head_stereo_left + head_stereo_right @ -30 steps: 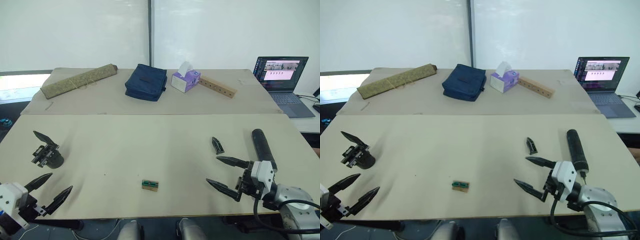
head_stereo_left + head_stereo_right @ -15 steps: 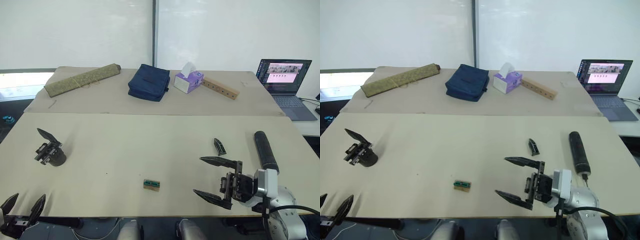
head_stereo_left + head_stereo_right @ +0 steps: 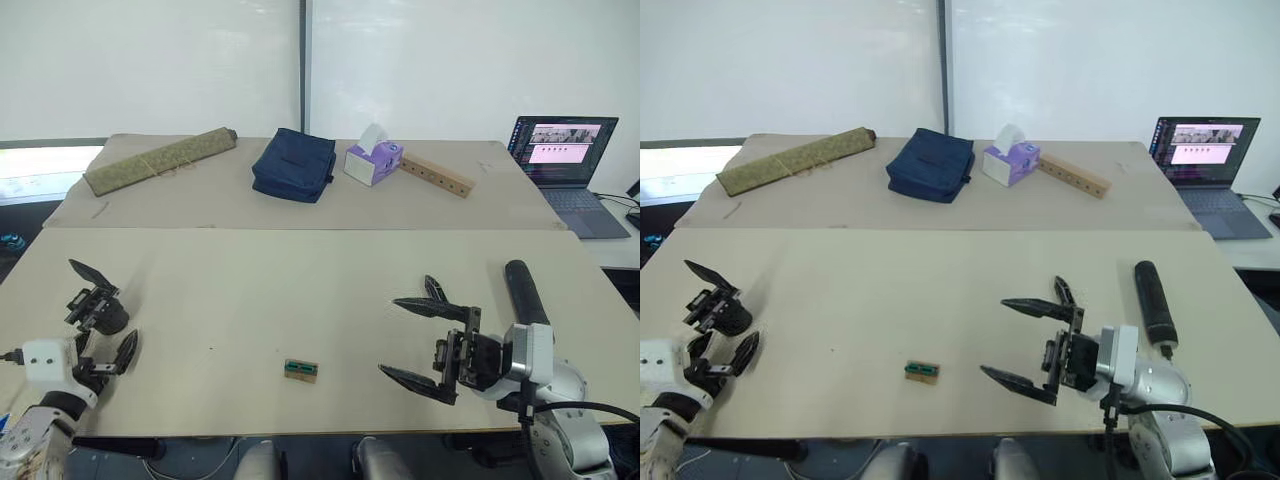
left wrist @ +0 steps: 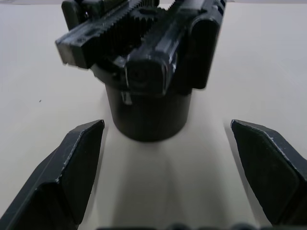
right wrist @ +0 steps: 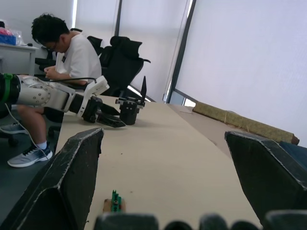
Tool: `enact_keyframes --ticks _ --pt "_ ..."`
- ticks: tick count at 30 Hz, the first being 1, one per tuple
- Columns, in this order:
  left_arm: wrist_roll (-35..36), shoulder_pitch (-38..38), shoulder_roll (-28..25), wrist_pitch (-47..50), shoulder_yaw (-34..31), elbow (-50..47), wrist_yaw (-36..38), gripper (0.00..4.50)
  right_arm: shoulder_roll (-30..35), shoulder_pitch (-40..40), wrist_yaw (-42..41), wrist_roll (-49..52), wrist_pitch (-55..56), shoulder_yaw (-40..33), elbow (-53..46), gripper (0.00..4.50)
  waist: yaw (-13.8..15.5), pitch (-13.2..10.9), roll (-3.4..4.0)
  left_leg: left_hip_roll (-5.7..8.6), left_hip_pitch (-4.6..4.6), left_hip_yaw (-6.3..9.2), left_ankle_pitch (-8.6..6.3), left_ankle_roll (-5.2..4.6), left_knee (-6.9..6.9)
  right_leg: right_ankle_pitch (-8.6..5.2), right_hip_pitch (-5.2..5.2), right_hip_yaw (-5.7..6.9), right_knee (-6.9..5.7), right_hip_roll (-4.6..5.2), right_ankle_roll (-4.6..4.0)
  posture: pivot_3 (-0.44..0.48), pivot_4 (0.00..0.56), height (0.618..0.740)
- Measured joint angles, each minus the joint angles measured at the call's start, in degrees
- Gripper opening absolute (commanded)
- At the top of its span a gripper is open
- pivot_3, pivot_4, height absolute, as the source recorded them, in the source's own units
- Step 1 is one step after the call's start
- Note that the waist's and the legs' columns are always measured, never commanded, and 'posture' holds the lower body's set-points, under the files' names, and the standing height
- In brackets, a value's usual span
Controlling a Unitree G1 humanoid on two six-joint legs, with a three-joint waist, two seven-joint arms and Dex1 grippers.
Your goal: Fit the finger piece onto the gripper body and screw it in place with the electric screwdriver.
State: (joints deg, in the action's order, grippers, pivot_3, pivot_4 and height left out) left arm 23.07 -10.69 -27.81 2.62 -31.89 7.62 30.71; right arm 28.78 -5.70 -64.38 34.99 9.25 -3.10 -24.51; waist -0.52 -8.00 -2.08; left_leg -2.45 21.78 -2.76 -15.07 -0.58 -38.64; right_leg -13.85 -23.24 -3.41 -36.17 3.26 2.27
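The gripper body [image 3: 97, 308], a black block with one pointed finger sticking up, stands at the table's left end. My left gripper [image 3: 105, 346] is open just in front of it, and in the left wrist view the gripper body [image 4: 144, 62] sits right beyond the spread fingers [image 4: 76, 163]. The finger piece [image 3: 1063, 291], a small black wedge, lies on the right half of the table. My right gripper [image 3: 390, 336] is open and empty, pointing left, its upper finger well above the table. The electric screwdriver [image 3: 522, 292] lies flat to the right of it.
A small green-and-tan block [image 3: 300, 370] lies near the front edge at centre. The back table holds a rolled mat [image 3: 160, 160], a blue bag [image 3: 293, 163], a tissue box [image 3: 372, 160] and a wooden bar [image 3: 436, 174]; a laptop [image 3: 565, 150] stands on a separate surface to its right. A person [image 5: 72, 62] sits beyond the table's left end.
My left gripper moved in from the front edge and down to just before the gripper body. My right gripper moved higher above the table and to the left.
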Motion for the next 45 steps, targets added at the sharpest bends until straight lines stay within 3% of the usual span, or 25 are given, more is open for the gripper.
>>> enact_keyframes --ticks 10,13,16,24,28,33,38,45 --pt "-3.99 5.70 -0.03 -1.41 2.00 4.70 -3.29 4.50 0.03 0.05 2.29 -0.56 -0.42 0.14 -0.08 4.46 0.89 0.15 0.44 0.04 -0.07 -0.02 0.00 0.00 0.00 0.00 0.05 0.00 -0.02 0.03 0.00 0.000 0.150 0.740" --pt "-3.75 7.20 0.08 -2.91 1.95 6.89 -2.90 3.64 0.14 0.04 2.66 -0.68 -0.42 0.15 -0.09 4.50 1.04 0.20 0.53 0.06 -0.06 -0.04 0.00 0.00 0.00 0.00 0.05 0.00 -0.01 0.05 0.00 0.000 0.150 0.740" --pt "-2.66 8.47 0.34 -4.38 1.61 9.01 -1.89 2.27 -0.03 0.05 3.99 -0.50 -0.84 -0.03 -0.11 4.50 1.15 0.20 0.53 0.07 -0.05 -0.04 0.00 0.00 0.00 0.00 0.06 0.00 0.00 0.05 0.00 0.000 0.150 0.740" --pt "1.99 9.41 3.63 -7.92 2.98 8.04 5.55 2.28 1.35 -2.29 4.43 -0.39 -1.06 -1.16 -0.07 4.50 1.54 0.15 0.39 0.29 0.24 0.10 0.00 0.00 -0.10 0.06 0.00 0.02 0.09 0.17 0.13 0.000 0.150 0.740" --pt "1.66 9.26 4.28 -7.21 13.02 -3.32 10.67 2.28 2.63 -5.06 3.41 0.01 -1.07 -2.49 -0.15 4.50 1.48 -0.03 -0.04 0.37 0.42 0.26 0.00 0.00 -0.18 0.15 0.00 -0.03 0.25 0.28 0.24 0.000 0.150 0.740" --pt "-1.39 13.30 4.26 -4.34 26.65 -12.54 15.05 2.28 3.19 -6.93 2.41 0.02 -0.88 -3.87 -0.17 4.50 0.67 -0.07 0.03 0.45 0.30 0.41 -0.02 -0.05 -0.13 0.19 0.01 -0.23 0.26 0.18 0.28 0.000 0.150 0.740" --pt "-7.53 17.51 3.42 -4.22 36.23 -7.17 19.99 2.28 2.65 -13.73 1.87 -0.05 0.11 -5.02 -1.43 4.50 0.22 -0.12 0.15 0.42 0.23 0.31 -0.02 -0.06 -0.08 0.06 -0.02 -0.15 0.07 -0.10 0.16 0.000 0.150 0.740" --pt "-11.59 24.53 4.10 -5.49 39.89 2.48 22.11 2.28 1.92 -16.24 2.05 -1.33 3.12 -5.71 -1.76 4.50 -0.08 -0.14 0.18 0.50 0.26 0.33 -0.01 -0.07 -0.16 0.04 0.00 -0.18 0.10 -0.05 0.26 0.000 0.150 0.740"
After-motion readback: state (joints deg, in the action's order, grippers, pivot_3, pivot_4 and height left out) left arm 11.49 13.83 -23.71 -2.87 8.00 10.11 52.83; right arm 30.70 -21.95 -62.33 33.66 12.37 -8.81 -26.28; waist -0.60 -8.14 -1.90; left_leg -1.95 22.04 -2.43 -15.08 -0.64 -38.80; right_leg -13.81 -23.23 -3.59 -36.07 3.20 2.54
